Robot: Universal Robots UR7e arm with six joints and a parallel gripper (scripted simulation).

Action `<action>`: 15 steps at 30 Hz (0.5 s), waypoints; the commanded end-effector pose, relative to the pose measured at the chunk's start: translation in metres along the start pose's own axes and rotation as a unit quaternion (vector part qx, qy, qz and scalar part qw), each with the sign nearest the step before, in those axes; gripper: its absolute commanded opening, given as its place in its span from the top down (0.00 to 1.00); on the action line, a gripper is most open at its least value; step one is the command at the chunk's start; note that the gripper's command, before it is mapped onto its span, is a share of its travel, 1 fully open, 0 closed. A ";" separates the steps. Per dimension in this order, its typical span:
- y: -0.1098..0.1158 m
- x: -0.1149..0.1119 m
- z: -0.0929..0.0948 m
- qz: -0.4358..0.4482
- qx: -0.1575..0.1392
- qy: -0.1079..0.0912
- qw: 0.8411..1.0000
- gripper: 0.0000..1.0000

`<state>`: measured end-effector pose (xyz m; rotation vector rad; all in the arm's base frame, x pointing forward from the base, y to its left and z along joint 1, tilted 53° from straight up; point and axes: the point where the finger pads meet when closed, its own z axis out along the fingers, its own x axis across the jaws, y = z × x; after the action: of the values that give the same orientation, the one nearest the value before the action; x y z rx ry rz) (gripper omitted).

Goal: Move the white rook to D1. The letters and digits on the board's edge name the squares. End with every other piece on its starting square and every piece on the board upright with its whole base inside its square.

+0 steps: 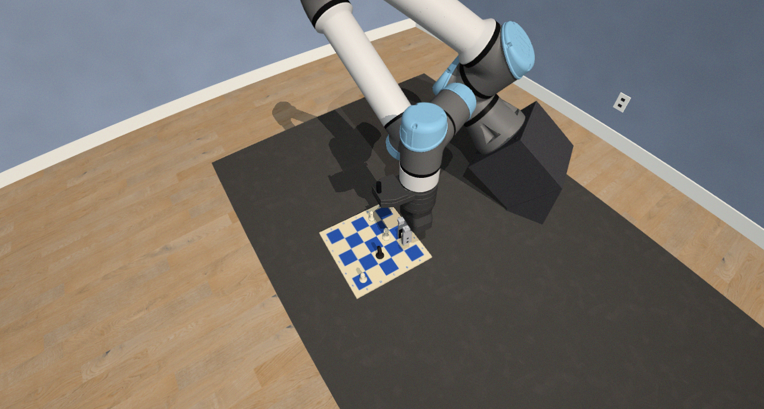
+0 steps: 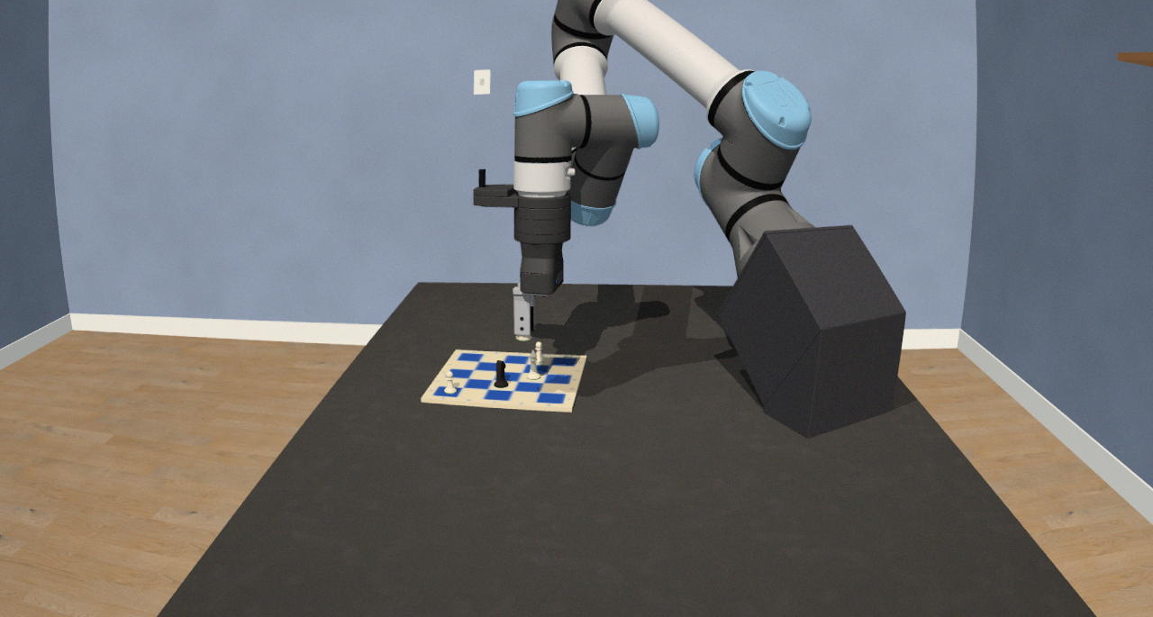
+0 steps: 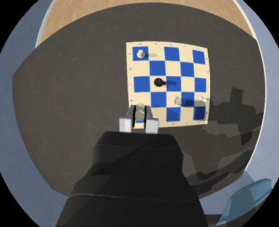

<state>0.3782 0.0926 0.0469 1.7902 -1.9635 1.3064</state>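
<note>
The white rook (image 3: pixel 139 115) is being held clamped between the two fingers of the tool (image 3: pixel 139 125), which is being kept pointing straight down so that the piece is hanging upright and can be set flat on its base. In the exterior view the tool (image 2: pixel 522 316) is being carried well above the chessboard (image 2: pixel 556 404), presumably so that the rook passes over the standing pieces without brushing them. Below the tool and towards the far side of the board, a black piece (image 3: pixel 158 82) is standing near the middle; a white pawn (image 3: pixel 141 53) is standing in the far corner square. Two more white pieces (image 1: pixel 385 232) are standing off to one side of the tool, close to its travel path, so height is being relied on for clearance. The edge letters are too small to be read, so D1 cannot be picked out. By judgement, the carry phase is under way and the lowering onto the target square is not yet begun. The board is lying on the dark worktop (image 2: pixel 612 485).
</note>
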 end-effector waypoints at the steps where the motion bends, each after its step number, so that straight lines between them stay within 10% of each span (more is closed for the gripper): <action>1: -0.001 0.000 -0.009 0.000 0.000 0.001 1.000 1.00; 15: 0.001 0.000 -0.011 -0.001 -0.002 0.002 1.000 1.00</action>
<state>0.3723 0.0999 0.0529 1.7876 -1.9611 1.3022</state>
